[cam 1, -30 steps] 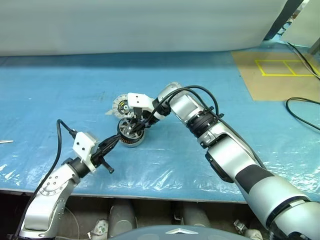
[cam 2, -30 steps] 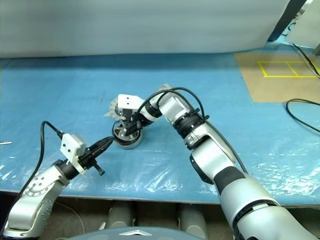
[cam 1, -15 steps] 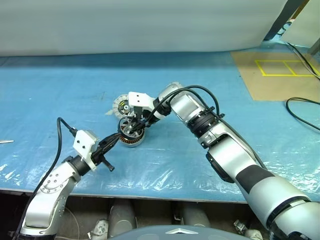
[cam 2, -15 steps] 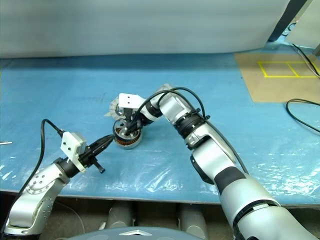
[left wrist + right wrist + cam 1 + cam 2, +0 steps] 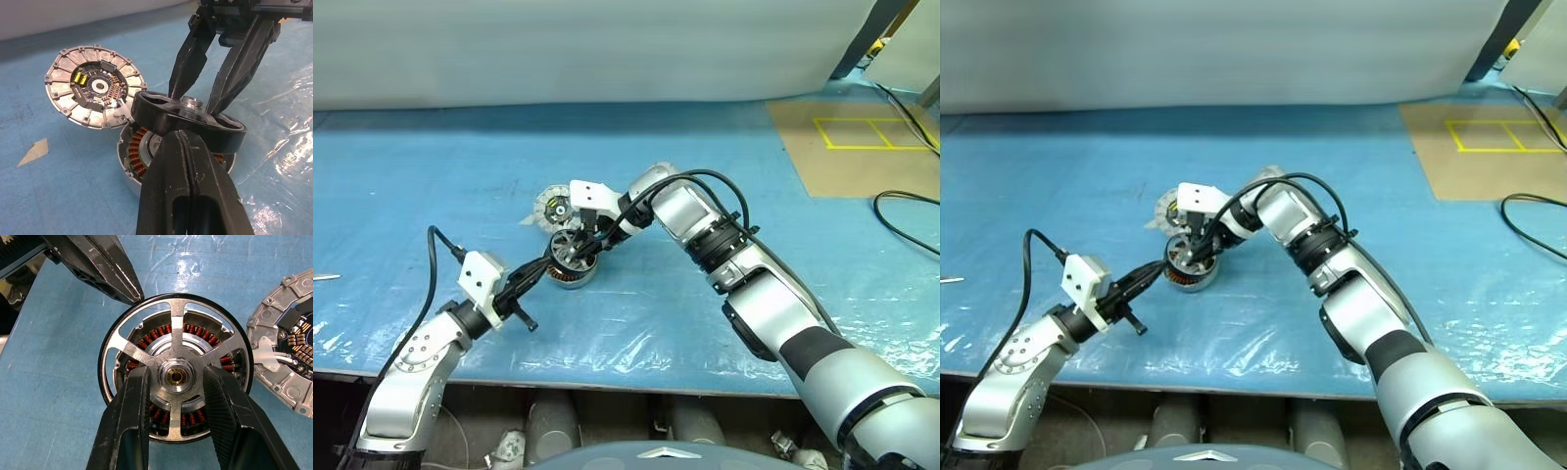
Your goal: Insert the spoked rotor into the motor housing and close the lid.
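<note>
**Rotor held over the housing, lid lying open beside it**

The motor housing (image 5: 132,164) sits on the blue plastic-covered table (image 5: 431,186), its ring of copper windings facing up around a grey centre hub. Directly above it, tilted and not seated, is the spoked rotor (image 5: 176,367), a black ring with silvery spokes; the windings show through the gaps between the spokes. The right gripper (image 5: 175,382) comes down onto the rotor from above the housing, its two black fingers (image 5: 129,411) clamped on the rotor's silvery hub, one on each side. The left gripper (image 5: 182,142) reaches the housing from the near side, fingers pressed together with no gap, their tips right at the rotor's black rim; whether they touch it cannot be told. The lid (image 5: 93,88) lies just beyond the housing, touching or overlapping its far edge, with its segmented face and small circuit parts turned up. A thin white wire runs from the lid toward the housing.
</note>
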